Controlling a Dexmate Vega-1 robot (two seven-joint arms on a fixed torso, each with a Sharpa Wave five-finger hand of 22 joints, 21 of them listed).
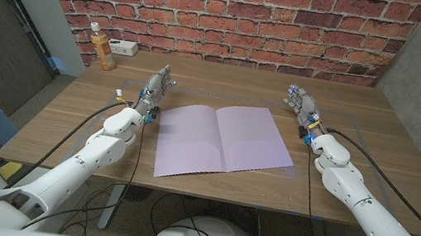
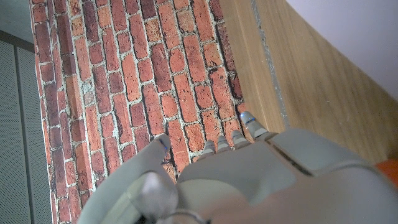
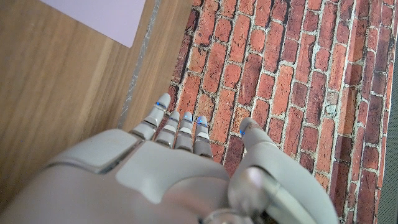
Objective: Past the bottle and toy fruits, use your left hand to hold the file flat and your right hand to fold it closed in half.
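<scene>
A pale purple file [image 1: 220,139] lies spread open on the wooden table [image 1: 360,124], its crease running down the middle. My left hand [image 1: 154,91] stands just off the file's left edge, fingers straight and apart, holding nothing. My right hand [image 1: 302,107] stands just off the file's far right corner, fingers likewise extended and apart. Neither hand touches the file. In the right wrist view my right hand [image 3: 186,162] has a corner of the file [image 3: 106,17] beyond it. The left wrist view has my left hand [image 2: 249,180] beside the file's edge [image 2: 360,37].
An orange-filled bottle [image 1: 103,47] with a white cap stands at the table's far left corner. A small white box [image 1: 126,48] sits beside it. A red brick wall [image 1: 234,13] rises behind the table.
</scene>
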